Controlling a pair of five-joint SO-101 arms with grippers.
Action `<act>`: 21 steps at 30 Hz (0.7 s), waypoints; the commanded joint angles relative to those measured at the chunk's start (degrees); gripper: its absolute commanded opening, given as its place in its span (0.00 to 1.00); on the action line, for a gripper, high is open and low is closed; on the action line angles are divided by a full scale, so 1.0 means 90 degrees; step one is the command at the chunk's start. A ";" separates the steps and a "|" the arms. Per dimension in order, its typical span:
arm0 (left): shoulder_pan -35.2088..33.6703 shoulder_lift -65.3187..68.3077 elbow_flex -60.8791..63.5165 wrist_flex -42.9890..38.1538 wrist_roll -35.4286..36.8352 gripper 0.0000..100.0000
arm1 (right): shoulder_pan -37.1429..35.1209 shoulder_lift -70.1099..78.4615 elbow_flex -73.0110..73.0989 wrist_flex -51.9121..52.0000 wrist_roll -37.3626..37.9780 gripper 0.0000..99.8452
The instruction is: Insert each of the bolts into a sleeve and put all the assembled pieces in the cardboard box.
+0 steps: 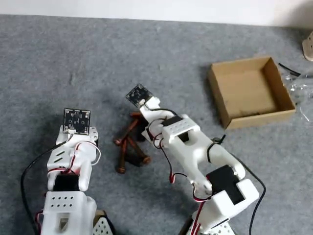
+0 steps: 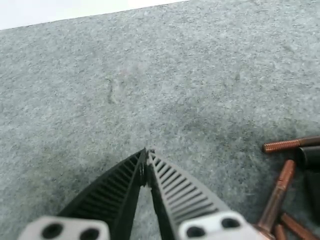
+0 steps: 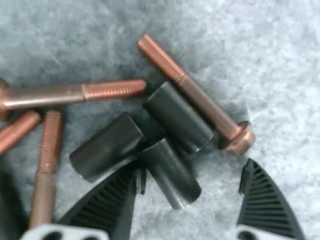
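Grey carpet (image 1: 98,58) bears unassembled bolts (image 3: 165,62) and sleeves (image 3: 107,145): picking seems in hand, right gripper (image 3: 192,175) spread astride one sleeve (image 3: 170,172), needing to close; left gripper (image 2: 148,155) pressed together nearby.

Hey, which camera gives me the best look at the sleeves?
The right wrist view: three dark sleeves lie close up among the bolts, one between the right gripper's open jaws. In the high view the pile is small and partly under that gripper. The left wrist view has one sleeve cut off at its edge.
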 commanded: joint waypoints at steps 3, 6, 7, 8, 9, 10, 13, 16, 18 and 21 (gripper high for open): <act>0.0083 -0.0073 -0.0044 -0.0147 0.0039 0.00 | 0.0230 0.0103 -0.0278 -0.0151 0.0039 0.26; 0.0083 -0.0073 -0.0044 -0.0147 0.0039 0.00 | 0.0239 0.0103 -0.0278 -0.0151 0.0059 0.16; 0.0083 -0.0073 -0.0044 -0.0147 0.0039 0.00 | 0.0239 0.0103 -0.0278 -0.0151 0.0059 0.10; 0.0083 -0.0073 -0.0044 -0.0147 0.0039 0.00 | 0.0239 0.0103 -0.0288 -0.0151 0.0059 0.03; 0.0083 -0.0073 -0.0044 -0.0147 0.0039 0.00 | 0.0239 0.0103 -0.0298 -0.0151 0.0049 0.00; 0.0083 -0.0073 -0.0044 -0.0147 0.0039 0.00 | 0.0239 0.0103 -0.0288 -0.0151 0.0039 0.01; 0.0083 -0.0073 -0.0044 -0.0147 0.0039 0.00 | 0.0239 0.0083 -0.0278 -0.0151 0.0039 0.00; 0.0083 -0.0073 -0.0044 -0.0147 0.0039 0.00 | 0.0288 -0.0151 -0.0278 -0.0151 0.0039 0.00; 0.0083 -0.0073 -0.0044 -0.0147 0.0039 0.00 | 0.0337 -0.0620 -0.0054 -0.0161 0.0029 0.00; 0.0083 -0.0073 -0.0044 -0.0147 0.0039 0.00 | 0.0366 -0.1490 0.0552 -0.0200 -0.0156 0.00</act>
